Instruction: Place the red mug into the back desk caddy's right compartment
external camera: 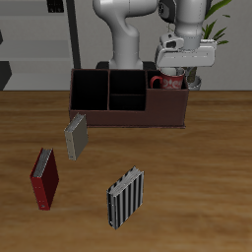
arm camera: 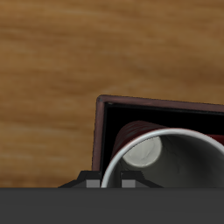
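Note:
The red mug (external camera: 165, 83) hangs from my gripper (external camera: 176, 72) over the end section of the back desk caddy (external camera: 108, 120), the right compartment (external camera: 169, 102). The mug's lower part is about level with the caddy's walls. The gripper is shut on the mug's rim. In the wrist view the mug's white inside (arm camera: 179, 166) and red side (arm camera: 131, 134) show close under my gripper (arm camera: 108, 182), with the caddy's dark maroon wall (arm camera: 100, 131) and black inside around it. Whether the mug's base touches the floor of the compartment is hidden.
A grey book (external camera: 76, 136) stands on the table just in front of the caddy's other end. A red book (external camera: 44, 177) and a black-and-white striped book (external camera: 125, 197) stand nearer the table's front edge. The robot's base (external camera: 125, 44) is behind the caddy.

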Available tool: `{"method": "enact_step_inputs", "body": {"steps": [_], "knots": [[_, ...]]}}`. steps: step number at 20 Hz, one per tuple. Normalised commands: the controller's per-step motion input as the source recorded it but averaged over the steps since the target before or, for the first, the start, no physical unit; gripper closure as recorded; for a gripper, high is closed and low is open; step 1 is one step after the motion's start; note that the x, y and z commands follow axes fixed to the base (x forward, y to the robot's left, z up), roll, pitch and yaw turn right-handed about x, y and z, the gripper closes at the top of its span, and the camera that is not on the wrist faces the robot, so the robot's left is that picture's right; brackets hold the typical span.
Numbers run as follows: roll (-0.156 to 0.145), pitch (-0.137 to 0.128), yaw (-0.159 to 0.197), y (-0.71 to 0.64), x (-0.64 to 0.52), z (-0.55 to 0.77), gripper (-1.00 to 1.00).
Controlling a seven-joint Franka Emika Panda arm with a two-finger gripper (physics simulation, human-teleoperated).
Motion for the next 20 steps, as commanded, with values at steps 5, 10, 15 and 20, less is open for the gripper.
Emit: {"method": "enact_step_inputs", "body": {"steps": [5,10,15,20], "knots": [[0.026,0.014,-0.02,0.12,0.01,-0.04,1.0],[-0.015,0.0,-0.014,-0.01,0.03,0.0,1.0],[0.008,0.021,-0.014,-0.04,0.02,0.01,-1.0],[-0.057,-0.015,-0.014,-0.22,0.1,0.11,-1.0]]}}
